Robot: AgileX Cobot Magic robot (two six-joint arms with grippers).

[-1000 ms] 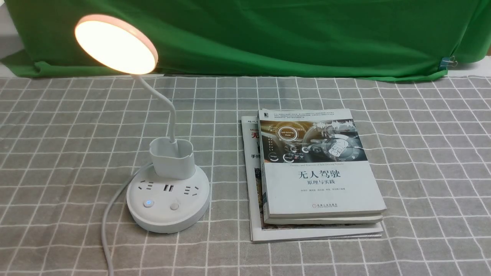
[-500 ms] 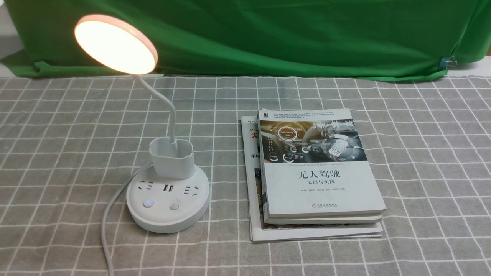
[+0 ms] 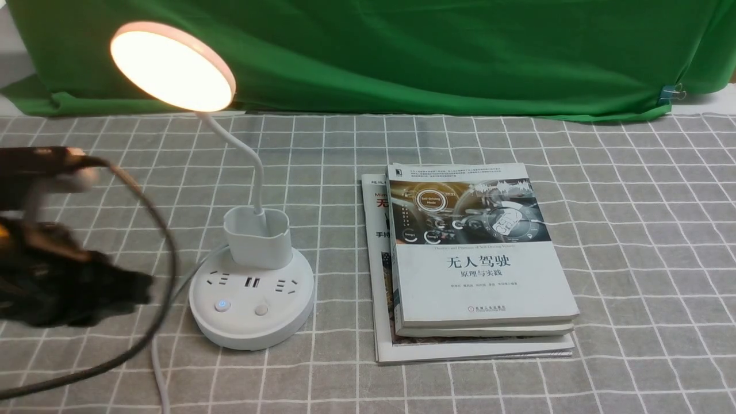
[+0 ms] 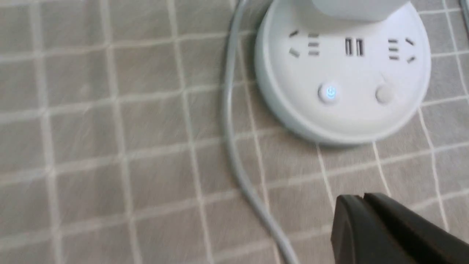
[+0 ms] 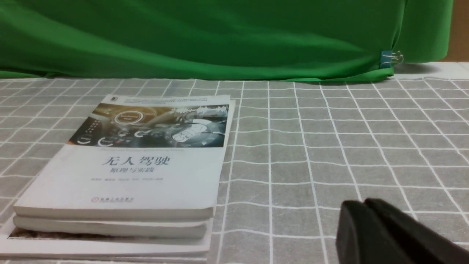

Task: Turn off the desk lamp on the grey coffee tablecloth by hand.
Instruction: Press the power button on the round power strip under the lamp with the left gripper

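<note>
The white desk lamp [image 3: 252, 299] stands on the grey coffee tablecloth [image 3: 632, 230], left of centre. Its disc head [image 3: 172, 66] glows. Its round base shows a lit blue button [image 3: 222, 305] and a plain button [image 3: 261, 310]. My left gripper [image 3: 138, 287] is at the left edge, blurred, just left of the base. In the left wrist view it [image 4: 362, 198] is shut and empty, a little short of the base [image 4: 344, 73] and its lit button [image 4: 329, 92]. My right gripper [image 5: 364, 203] is shut and empty, high over bare cloth; it is out of the front view.
A stack of books [image 3: 477, 259] lies right of the lamp, also in the right wrist view [image 5: 128, 165]. The lamp's white cord [image 3: 158, 345] runs forward from the base. My arm's black cable [image 3: 161, 253] loops beside it. A green cloth [image 3: 402, 52] hangs behind.
My left arm has come into the front view from the left edge and now sits just left of the lamp's base. The lamp stays lit. The books have not moved.
</note>
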